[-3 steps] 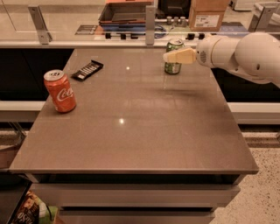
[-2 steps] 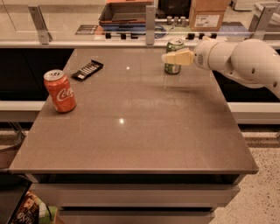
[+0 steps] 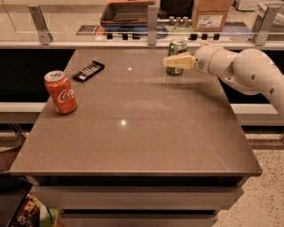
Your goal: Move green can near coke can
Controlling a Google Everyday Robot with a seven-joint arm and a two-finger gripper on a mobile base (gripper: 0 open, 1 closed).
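Green can [image 3: 177,48] stands upright on the brown worktop [image 3: 142,133], close to the far edge and right of its middle, nearer the far right corner than the far left one. From my one camera view I see its silver top and the upper green body.

My gripper [image 3: 171,61] comes in from the right edge, level with the can's middle. Its pale yellow tip lies across the front of the can and hides a band of it. The white arm [image 3: 242,68] runs back behind it, off past the right edge. The gripper is open, not clamped on the can.

Over by the left edge, about halfway between the near and far edges, the coke can [image 3: 61,92] stands upright with its white script facing me. It is well apart from the green can, with most of the worktop's width between them.

A black snack bar lies flat and askew toward the far left corner, between the coke can and the far edge. Beyond the far edge I see a cardboard box [image 3: 213,13] and a dark tray [image 3: 126,11] on a shelf.
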